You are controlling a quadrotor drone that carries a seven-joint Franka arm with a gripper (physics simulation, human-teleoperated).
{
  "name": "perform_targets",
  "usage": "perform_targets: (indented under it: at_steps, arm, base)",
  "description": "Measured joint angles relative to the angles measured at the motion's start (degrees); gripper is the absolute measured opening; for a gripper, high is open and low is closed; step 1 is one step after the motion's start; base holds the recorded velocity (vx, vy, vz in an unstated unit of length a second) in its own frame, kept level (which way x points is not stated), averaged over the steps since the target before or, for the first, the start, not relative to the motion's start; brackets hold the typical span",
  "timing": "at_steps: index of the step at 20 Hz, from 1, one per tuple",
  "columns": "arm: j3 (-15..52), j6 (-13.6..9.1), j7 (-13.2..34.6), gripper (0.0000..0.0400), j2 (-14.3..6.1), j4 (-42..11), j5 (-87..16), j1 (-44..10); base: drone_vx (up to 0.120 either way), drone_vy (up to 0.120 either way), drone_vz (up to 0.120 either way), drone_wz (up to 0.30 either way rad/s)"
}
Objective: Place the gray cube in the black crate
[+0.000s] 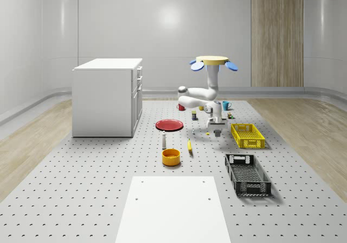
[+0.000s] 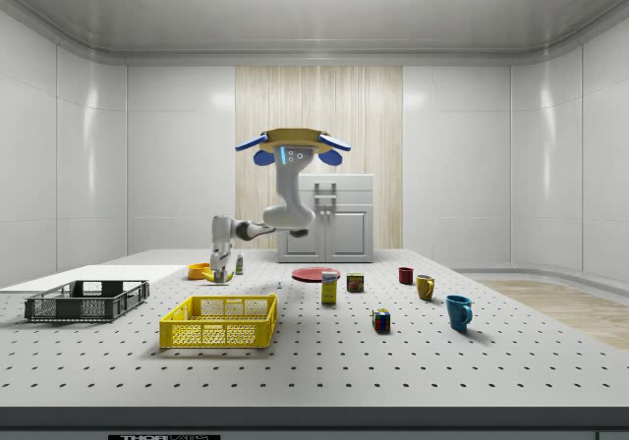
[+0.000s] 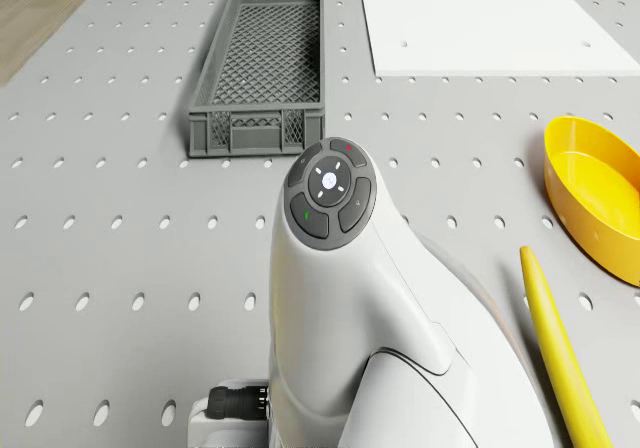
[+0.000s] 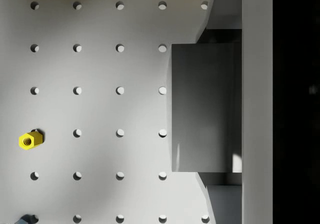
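Up close, the gray cube (image 4: 205, 106) looks plain and smooth, a matte block gripped between my fingers (image 4: 220, 14), which are shut against its sides. My gripper (image 1: 217, 133) hangs just above the table (image 1: 97, 199), beside the yellow crate (image 1: 248, 135). I hover above it, the black crate (image 1: 247, 174) well apart toward the table's near edge.

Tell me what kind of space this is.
Likely a simulated robotics lab or test cell: a large grey perforated work table carrying a yellow plastic crate and a black mesh crate, a white drawer cabinet, and plain grey wall panels with one wood-slat panel.
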Motion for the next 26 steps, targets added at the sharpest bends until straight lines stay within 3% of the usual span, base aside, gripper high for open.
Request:
perform_targets:
  at_steps: [13,26]
  arm:
    - [0.81,0.40,0.15,0.0251,-0.73,-0.12,1.00,-0.11]
    - [0.90,0.97,0.26,0.0251,-1.36,-0.10,1.29,-0.25]
  base:
    - [0.120,0.120,0.120,0.000]
    - [0.120,0.015,0.003,0.000]
